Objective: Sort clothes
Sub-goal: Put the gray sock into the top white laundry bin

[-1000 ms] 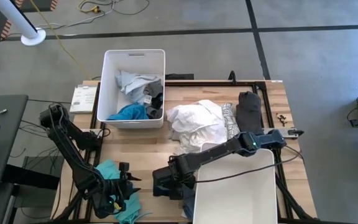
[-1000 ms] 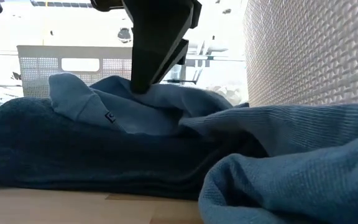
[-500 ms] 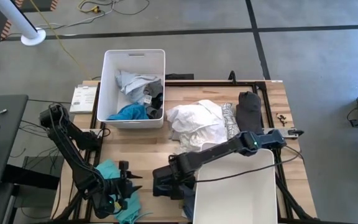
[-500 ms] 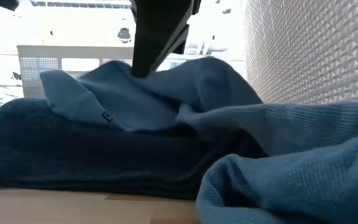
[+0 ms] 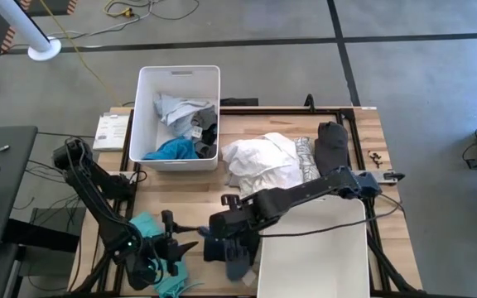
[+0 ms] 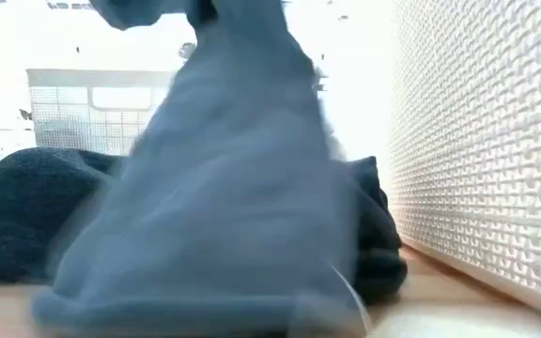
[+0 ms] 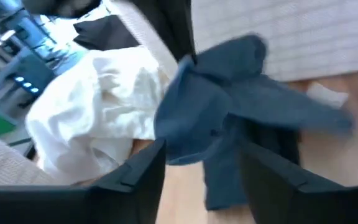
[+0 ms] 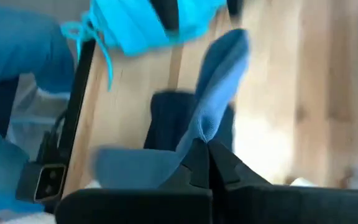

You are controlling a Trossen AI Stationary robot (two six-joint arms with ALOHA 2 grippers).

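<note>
**Blue garment lifted beside the near bin**

Left of the empty white rectangular plastic bin (image 5: 313, 257), the left gripper (image 5: 175, 248) hovered over a teal fabric garment (image 5: 149, 230), fingers spread and holding nothing. The right arm stretched leftward above that bin's corner, its gripper (image 5: 226, 228) pinched tight on a soft blue fabric garment (image 5: 232, 258), which hung clear of the bin's left wall.

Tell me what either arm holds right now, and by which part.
The right gripper is shut on a fold of the blue garment, which hangs from it. The left gripper holds nothing.
</note>
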